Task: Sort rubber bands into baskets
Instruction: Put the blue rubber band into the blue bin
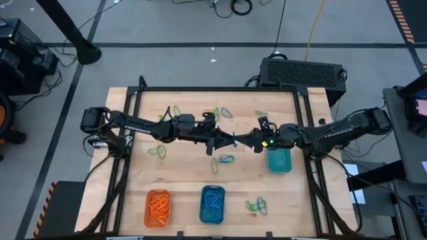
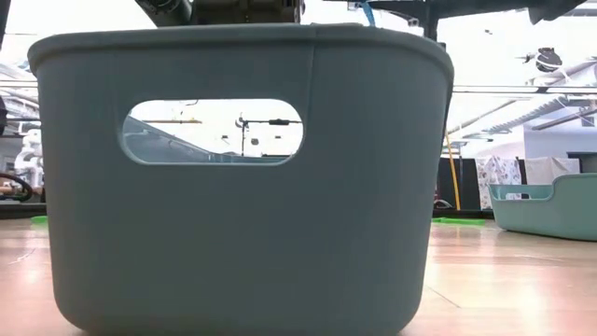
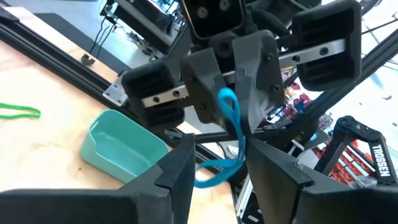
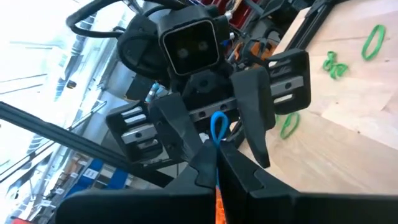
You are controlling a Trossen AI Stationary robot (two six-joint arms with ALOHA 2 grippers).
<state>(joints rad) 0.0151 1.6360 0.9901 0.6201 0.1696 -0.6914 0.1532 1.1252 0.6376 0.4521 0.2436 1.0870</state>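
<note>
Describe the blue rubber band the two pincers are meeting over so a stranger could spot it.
Start at the wooden table and find its middle, where the left pincer and right pincer meet tip to tip. The blue rubber band hangs between them, off the table, pinched by the shut right pincer, unlike the loose bands lying flat around it.

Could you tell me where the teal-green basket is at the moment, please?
In the high view the teal-green basket sits on the table's right side, just below the right gripper, well apart from the blue basket at the front.

Blue rubber band (image 3: pixel 231 118); teal basket (image 1: pixel 279 161)
</note>
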